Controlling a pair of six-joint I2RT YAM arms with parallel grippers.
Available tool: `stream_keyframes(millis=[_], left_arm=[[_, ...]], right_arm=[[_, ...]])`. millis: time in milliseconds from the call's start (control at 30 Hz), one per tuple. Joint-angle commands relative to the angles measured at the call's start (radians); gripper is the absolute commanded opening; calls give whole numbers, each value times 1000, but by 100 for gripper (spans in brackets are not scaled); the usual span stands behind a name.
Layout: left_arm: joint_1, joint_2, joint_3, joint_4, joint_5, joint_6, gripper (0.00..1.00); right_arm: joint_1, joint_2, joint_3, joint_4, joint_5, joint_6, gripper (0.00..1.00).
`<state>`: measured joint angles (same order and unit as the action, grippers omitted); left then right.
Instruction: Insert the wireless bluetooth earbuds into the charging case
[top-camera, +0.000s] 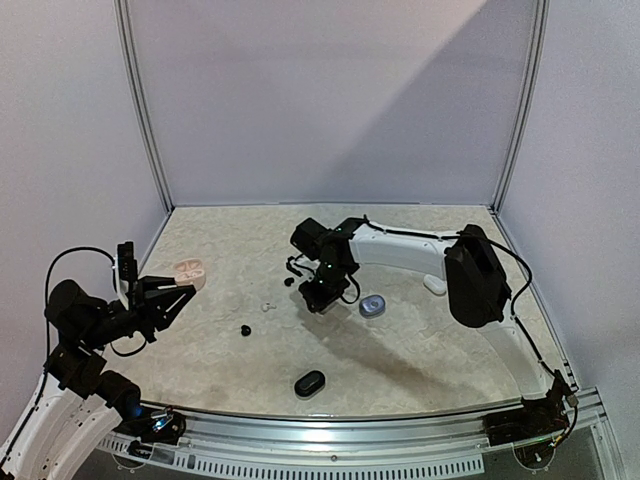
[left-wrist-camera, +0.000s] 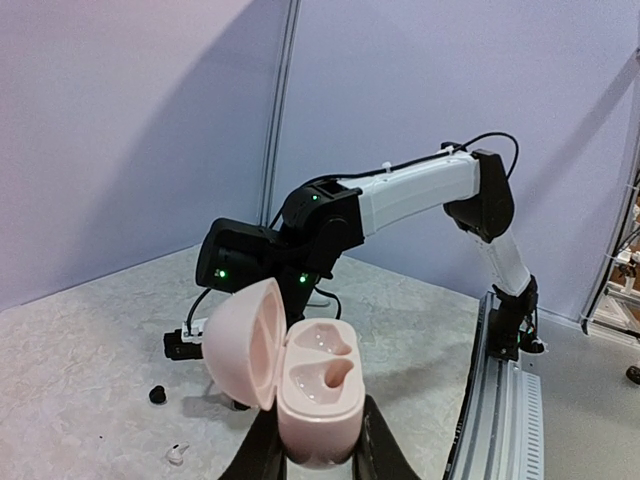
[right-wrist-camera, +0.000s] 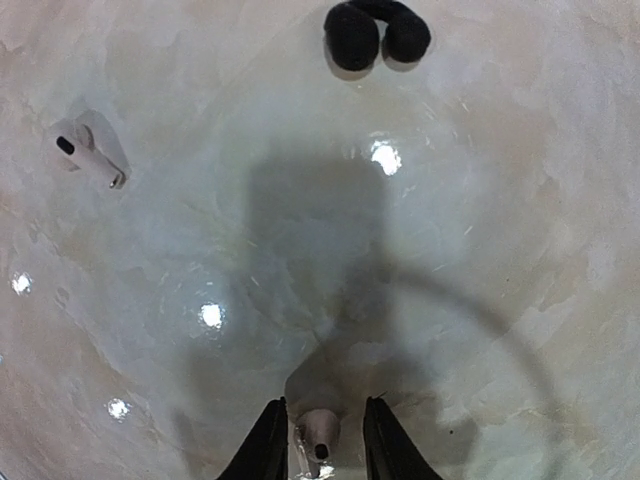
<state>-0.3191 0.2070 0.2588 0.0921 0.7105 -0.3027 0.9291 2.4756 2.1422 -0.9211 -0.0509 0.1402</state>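
The left gripper (left-wrist-camera: 318, 458) is clenched on the lower half of an open pink charging case (left-wrist-camera: 318, 385) and holds it in the air near the left edge of the worktop (top-camera: 420, 350). The lid is hinged back to the left, and both moulded wells show. The bottom of the left wrist view cuts off the jaws, so only their tips can be seen.

The right gripper (right-wrist-camera: 322, 445) hangs low over the middle of the worktop. Its jaws are closing and narrowly parted astride a white earbud (right-wrist-camera: 318, 432) lying on the surface. A sliver of gap shows on the bud's right side; I cannot tell whether the other side is touched.

A second white earbud (right-wrist-camera: 85, 148) lies well apart from it. A black earbud with two joined lobes is clipped by the top of the right wrist view. A black case (top-camera: 309, 383) sits near the near edge.
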Motion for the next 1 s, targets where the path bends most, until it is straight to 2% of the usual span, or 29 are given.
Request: stream_keyframes(millis=[0,533,800,900,967], left_arm=[[12,-15,-1,9,8,10,0],[12,-25,-1,10,8,16,0],[12,-34,-1,13,-14,21,0],[13,-39,-1,10,-36,26,0],[13,-41,-1,9,-53,30,0]], right_arm=[[14,25,22,-3,-3,14,24],[16,-28,26,-1,-12,48,1],[15,-114,24,37,10,51,0],[17,-170,21,103,11,60,0],[21,-235,10,204,19,63,0]])
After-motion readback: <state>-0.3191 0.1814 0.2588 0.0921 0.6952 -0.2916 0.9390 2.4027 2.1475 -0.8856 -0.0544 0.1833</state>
